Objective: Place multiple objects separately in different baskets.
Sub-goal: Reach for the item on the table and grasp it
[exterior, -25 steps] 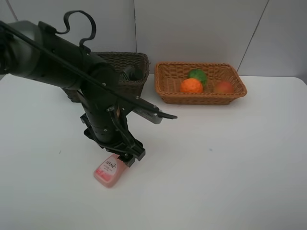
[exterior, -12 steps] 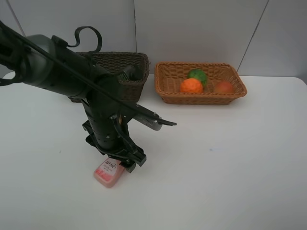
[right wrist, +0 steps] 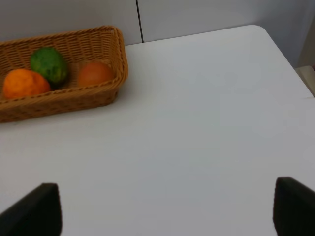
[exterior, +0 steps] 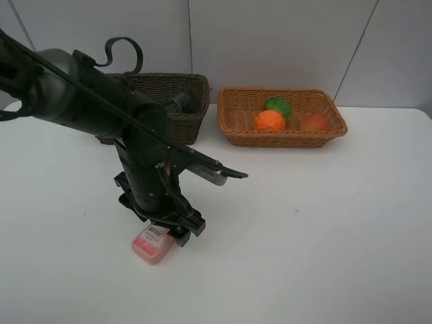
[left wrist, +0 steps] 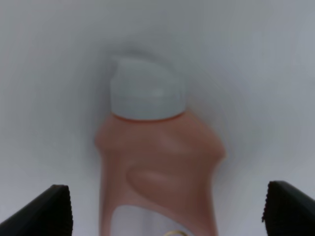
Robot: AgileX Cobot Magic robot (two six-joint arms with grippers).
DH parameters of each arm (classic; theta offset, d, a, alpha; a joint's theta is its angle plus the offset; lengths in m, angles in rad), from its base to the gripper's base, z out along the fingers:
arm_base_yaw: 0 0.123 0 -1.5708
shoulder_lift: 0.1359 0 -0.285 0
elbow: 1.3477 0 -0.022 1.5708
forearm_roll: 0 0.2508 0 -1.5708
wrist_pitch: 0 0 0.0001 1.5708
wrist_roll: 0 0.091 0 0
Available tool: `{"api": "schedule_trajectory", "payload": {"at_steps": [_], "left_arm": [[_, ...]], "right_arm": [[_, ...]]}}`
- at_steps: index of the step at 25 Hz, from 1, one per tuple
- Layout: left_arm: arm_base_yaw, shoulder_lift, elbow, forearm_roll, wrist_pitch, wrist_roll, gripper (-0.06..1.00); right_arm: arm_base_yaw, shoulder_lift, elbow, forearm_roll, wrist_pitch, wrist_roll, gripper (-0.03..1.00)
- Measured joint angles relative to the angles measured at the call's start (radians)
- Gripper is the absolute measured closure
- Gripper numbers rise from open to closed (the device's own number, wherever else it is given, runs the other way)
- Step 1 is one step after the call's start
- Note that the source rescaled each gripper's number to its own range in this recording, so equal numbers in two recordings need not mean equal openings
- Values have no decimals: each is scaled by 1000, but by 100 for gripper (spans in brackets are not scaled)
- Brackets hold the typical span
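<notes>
Left gripper point(left wrist: 166, 209) is spread wide over the pink bottle point(exterior: 152, 243), one fingertip point(left wrist: 48, 210) on each side of the body and clear of it — nothing pinched. The bottle lies flat on the white tabletop point(exterior: 317, 229) toward the front-left, white cap point(left wrist: 146, 91) pointing away from the wrist camera; the high view hides the cap end under the arm. The wrist view is blurred, so whether the fingertips reach the table is unclear.

Right gripper point(right wrist: 167, 209): jaws parted wide, empty, hanging above bare tabletop near the right edge. It does not show in the high view.

Tan basket point(exterior: 236, 125) sits at the back edge, right of centre. It holds the orange point(exterior: 269, 121), the green fruit point(exterior: 278, 106) just behind and touching it, and the red-orange fruit point(exterior: 314, 122) apart toward the right end.

Dark brown basket point(exterior: 192, 88) stands at the back edge, just left of the tan one, partly hidden by the left arm — a dark object point(exterior: 180, 102) shows inside, identity not clear.
</notes>
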Motion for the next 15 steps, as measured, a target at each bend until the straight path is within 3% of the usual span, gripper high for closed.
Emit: {"api": "schedule_trajectory", "payload": {"at_steps": [3,9,15], "left_arm": [[0,0,-16,0,51,84,-6],[0,0,-41,0,87,394,-6],[0,0,-41,13,88,520,-6]], "right_arm": [[0,0,0,0,0,0,10],[0,0,0,0,0,0,10],[0,0,0,0,0,0,10]]}}
